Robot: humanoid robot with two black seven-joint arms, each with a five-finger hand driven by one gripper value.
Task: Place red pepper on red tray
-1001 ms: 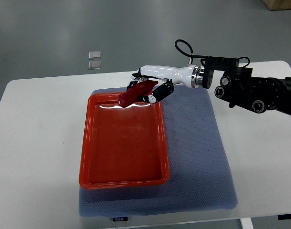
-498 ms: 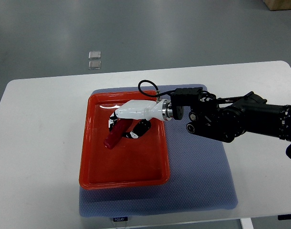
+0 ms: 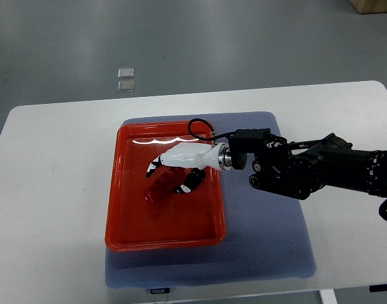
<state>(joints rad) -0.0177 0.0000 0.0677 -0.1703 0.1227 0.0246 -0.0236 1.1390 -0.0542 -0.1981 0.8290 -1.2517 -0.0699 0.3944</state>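
The right hand (image 3: pixel 175 166) reaches in from the right side on its black arm (image 3: pixel 307 168), low over the red tray (image 3: pixel 126 225). The red pepper (image 3: pixel 160 184) sits inside the tray, in its upper middle part, under the white fingers (image 3: pixel 156 162). The fingers curve loosely around the pepper; whether they grip it or only touch it I cannot tell. The tray rests on a blue-grey mat (image 3: pixel 269 234) spread over the white table (image 3: pixel 47 190).

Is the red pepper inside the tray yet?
Inside: the red pepper lies within the red tray rim, the right hand over it.
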